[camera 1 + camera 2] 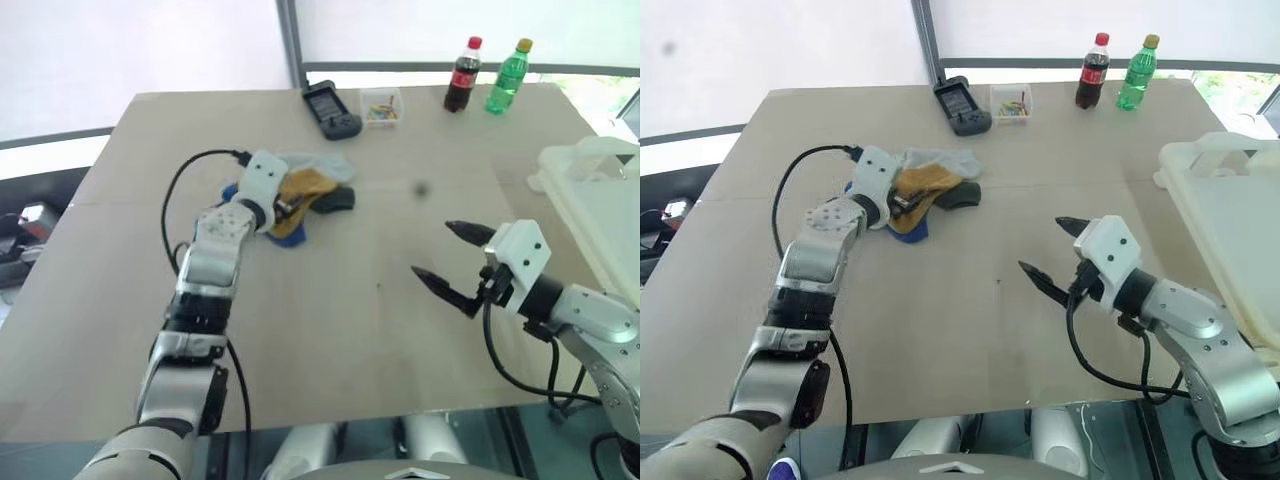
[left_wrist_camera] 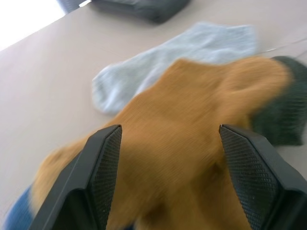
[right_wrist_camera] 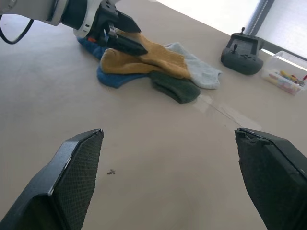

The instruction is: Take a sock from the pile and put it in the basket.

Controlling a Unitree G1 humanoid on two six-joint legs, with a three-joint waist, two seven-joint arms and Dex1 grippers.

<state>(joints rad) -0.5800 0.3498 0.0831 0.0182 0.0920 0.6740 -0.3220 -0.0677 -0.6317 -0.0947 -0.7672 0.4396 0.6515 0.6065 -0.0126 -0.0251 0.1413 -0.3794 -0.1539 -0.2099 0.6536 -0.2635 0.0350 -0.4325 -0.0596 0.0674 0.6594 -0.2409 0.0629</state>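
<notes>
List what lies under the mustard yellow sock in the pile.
Under the mustard yellow sock, a bright blue sock shows at one edge, a dark green sock at another, and a pale grey sock behind. How far each reaches beneath is covered.

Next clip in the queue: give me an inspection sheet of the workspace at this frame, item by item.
Surface: flat beige tabletop, one small dark speck.
Job's things: loose pile of ankle socks, mustard yellow on top, bright blue beneath, pale grey and dark green beside; large whitish translucent plastic basket at the table's right edge.
Clutter: dark handheld controller, small clear box of coloured bits, cola bottle with red cap, green bottle with yellow cap, all along the far edge.
Grippers: left gripper open over the mustard sock; right gripper open, above bare table.
Cables: black cable looping from the left wrist; another under the right forearm.
Surroundings: bright window behind.
</notes>
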